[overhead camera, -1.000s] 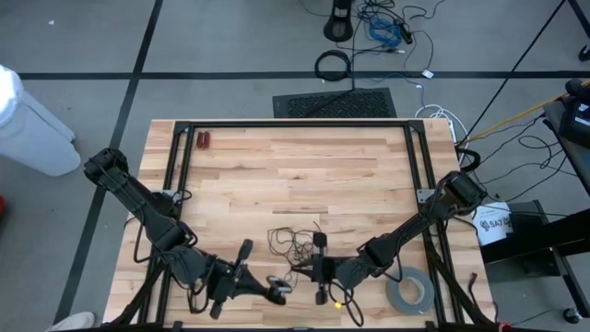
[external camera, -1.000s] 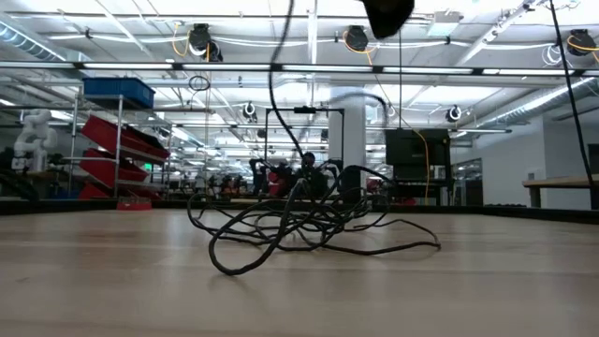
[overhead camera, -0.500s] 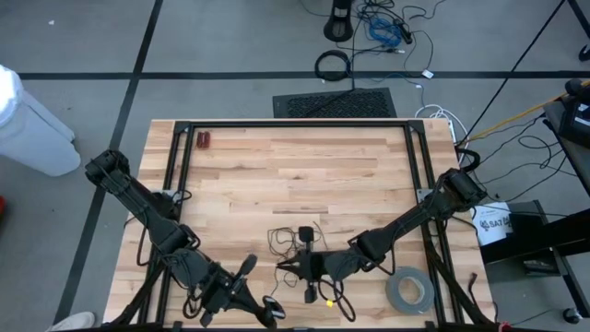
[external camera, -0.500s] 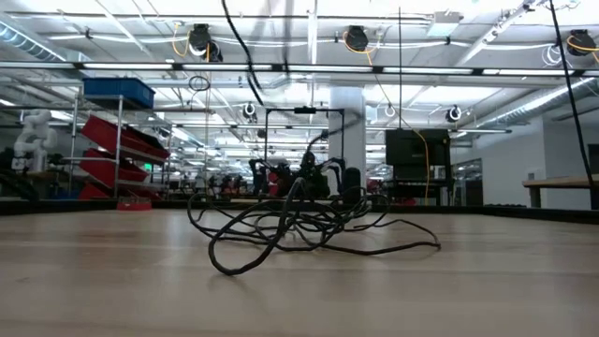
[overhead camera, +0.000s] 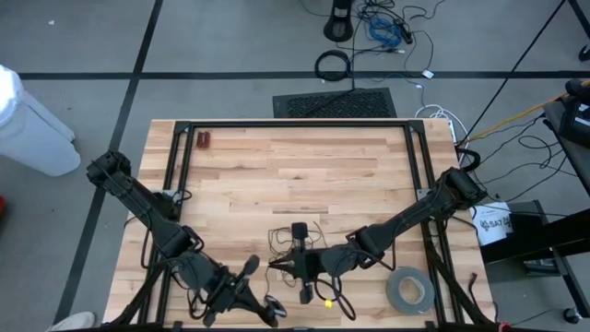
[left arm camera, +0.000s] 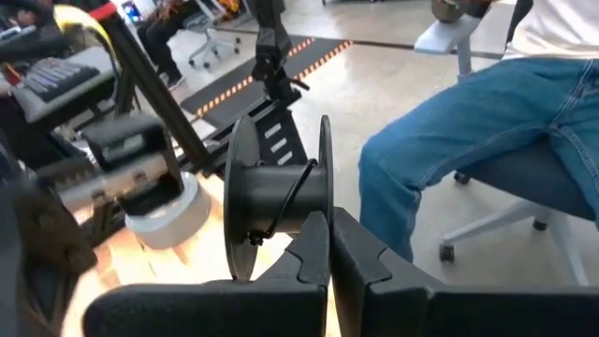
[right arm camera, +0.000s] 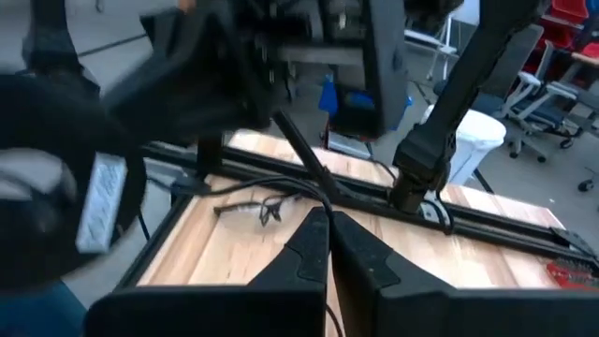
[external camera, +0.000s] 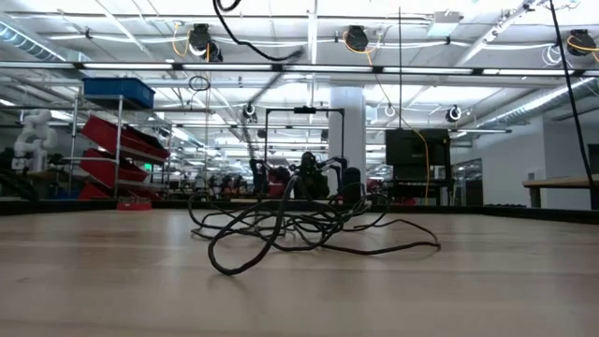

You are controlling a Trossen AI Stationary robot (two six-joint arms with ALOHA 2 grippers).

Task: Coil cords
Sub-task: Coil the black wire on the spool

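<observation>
The thin black cord (overhead camera: 297, 242) lies as a loose tangle on the desk (overhead camera: 277, 175) near its front edge, one strand running to the black spool (left arm camera: 276, 208) clamped in the left tool (left arm camera: 329, 245). The right tool (overhead camera: 281, 265), pinched shut with cord at its tip, is held high above the tangle. Winding well probably means keeping that strand lightly taut and feeding it squarely between the flanges so no loop snags.

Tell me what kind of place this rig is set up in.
Most likely an industrial lab or workshop hall. The low view shows a high open ceiling with strip lights and red shelving with a blue bin; the high view shows cables strewn on a concrete floor around the wooden table.
</observation>
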